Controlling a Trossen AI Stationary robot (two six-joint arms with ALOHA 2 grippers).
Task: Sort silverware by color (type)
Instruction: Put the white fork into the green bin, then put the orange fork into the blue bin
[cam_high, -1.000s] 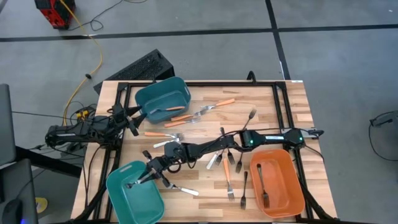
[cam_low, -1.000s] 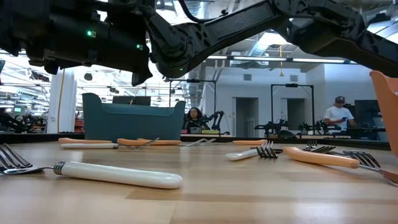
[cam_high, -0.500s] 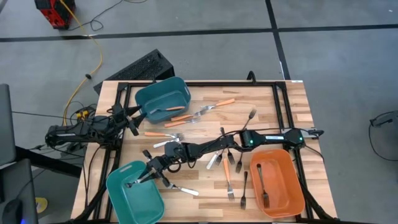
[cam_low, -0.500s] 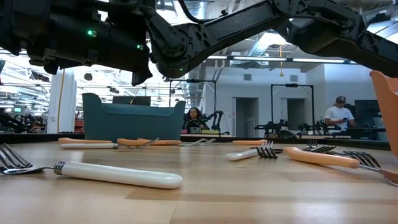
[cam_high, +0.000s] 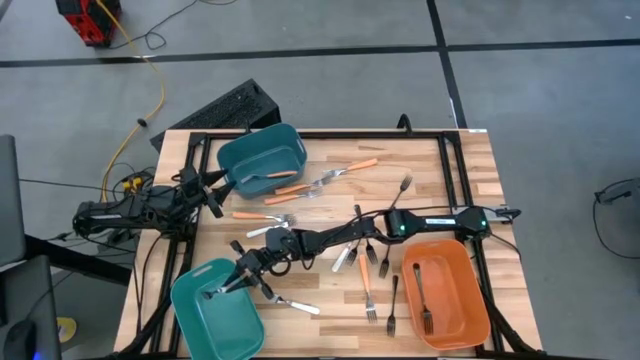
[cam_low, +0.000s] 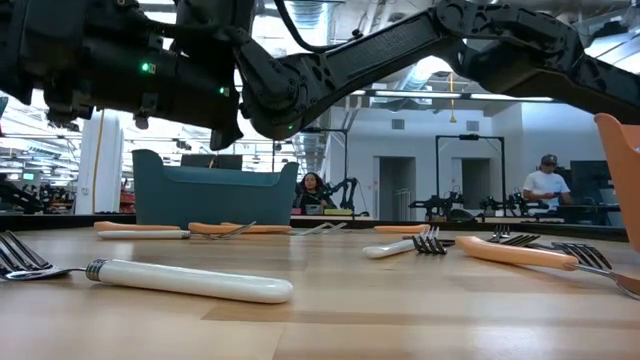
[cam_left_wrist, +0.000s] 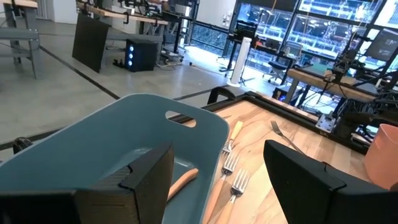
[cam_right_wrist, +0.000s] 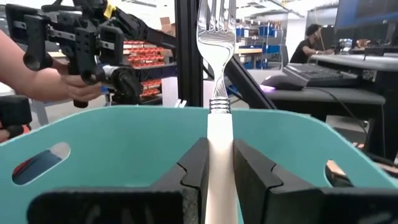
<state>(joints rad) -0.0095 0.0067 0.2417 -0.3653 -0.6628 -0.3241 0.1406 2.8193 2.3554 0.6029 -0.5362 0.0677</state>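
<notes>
- Right gripper (cam_high: 228, 286) reaches across to the near-left teal bin (cam_high: 200, 325), jaws pinching a white-handled fork (cam_right_wrist: 216, 106) above it
- Left gripper (cam_high: 212, 195) waits at the table's left edge beside the far teal bin (cam_high: 262, 142), jaws spread
- Other forks (cam_high: 366, 275) lie scattered mid-table; a black fork (cam_high: 420, 295) lies in the orange bin (cam_high: 478, 300)

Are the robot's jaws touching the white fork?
Touching. In the right wrist view, the right gripper has its jaws pressed against both sides of the white fork.
</notes>
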